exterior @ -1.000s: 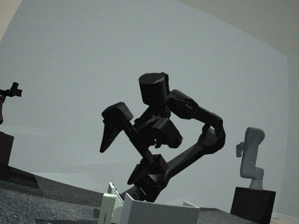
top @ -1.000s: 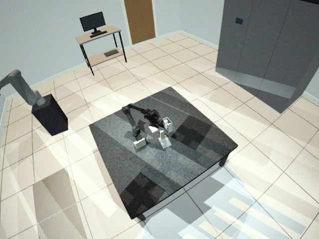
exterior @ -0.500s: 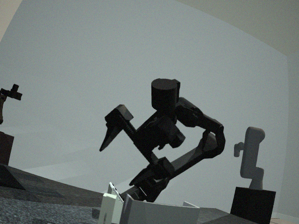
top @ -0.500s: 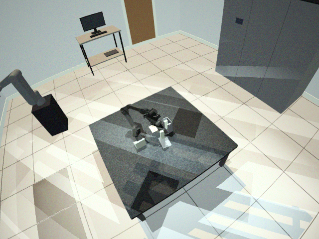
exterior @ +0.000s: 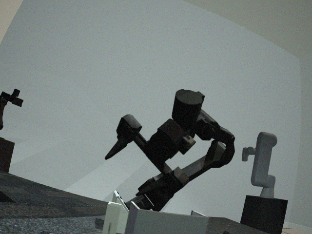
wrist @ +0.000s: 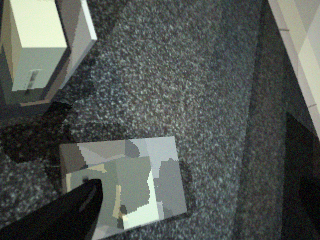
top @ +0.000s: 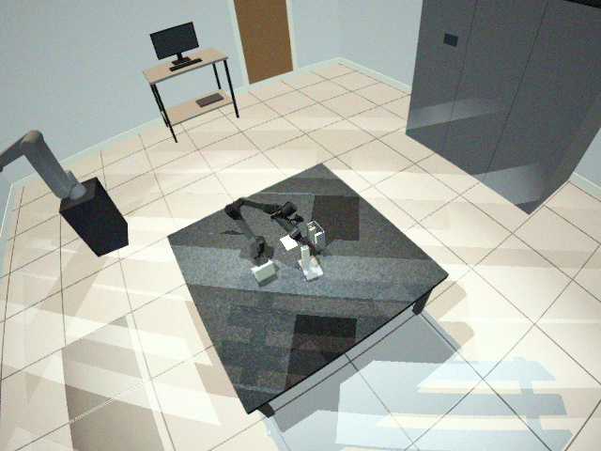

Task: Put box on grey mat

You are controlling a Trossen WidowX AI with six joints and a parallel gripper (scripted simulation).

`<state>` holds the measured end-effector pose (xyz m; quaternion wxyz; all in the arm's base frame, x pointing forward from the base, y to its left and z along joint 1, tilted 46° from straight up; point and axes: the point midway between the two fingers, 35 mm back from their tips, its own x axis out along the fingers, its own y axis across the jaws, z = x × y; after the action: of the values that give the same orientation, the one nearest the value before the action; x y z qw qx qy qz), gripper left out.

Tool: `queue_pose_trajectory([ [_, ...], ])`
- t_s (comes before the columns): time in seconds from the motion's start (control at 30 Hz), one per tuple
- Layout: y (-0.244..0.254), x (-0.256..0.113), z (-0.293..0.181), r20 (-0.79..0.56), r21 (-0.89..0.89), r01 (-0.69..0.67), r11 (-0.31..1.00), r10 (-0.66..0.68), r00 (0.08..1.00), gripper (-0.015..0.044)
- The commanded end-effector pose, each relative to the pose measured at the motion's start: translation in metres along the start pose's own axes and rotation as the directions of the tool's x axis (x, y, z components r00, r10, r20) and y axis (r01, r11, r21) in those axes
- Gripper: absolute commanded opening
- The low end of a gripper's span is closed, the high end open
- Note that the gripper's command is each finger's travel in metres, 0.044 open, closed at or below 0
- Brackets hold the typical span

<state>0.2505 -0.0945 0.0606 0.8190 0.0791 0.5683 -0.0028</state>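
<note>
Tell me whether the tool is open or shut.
Open. In the exterior view, the tool's two dark fingers stand wide apart, with nothing held between them.

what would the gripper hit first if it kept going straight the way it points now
Probably the grey mat, close beside the pale box on it, though the depth is unclear and it might just clip that box.

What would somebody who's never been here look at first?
Probably the black robot arm bending over the dark table, with its gripper wide open. Next might be the pale box standing on the mat. Behind them, the big grey cabinet fills the upper right of the top view.
</note>
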Motion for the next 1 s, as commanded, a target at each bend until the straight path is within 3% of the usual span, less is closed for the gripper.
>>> queue_pose_trajectory([
  [0.0,0.0017,-0.0004,0.0001,-0.005,0.07,0.042,0.997,-0.041,0.999,0.044],
  [0.4,0.0042,0.0004,0.0014,-0.054,0.221,0.114,0.969,-0.105,0.993,0.044],
  [0.97,0.0097,0.0005,0.0056,-0.155,0.489,0.288,0.823,-0.243,0.958,0.044],
])
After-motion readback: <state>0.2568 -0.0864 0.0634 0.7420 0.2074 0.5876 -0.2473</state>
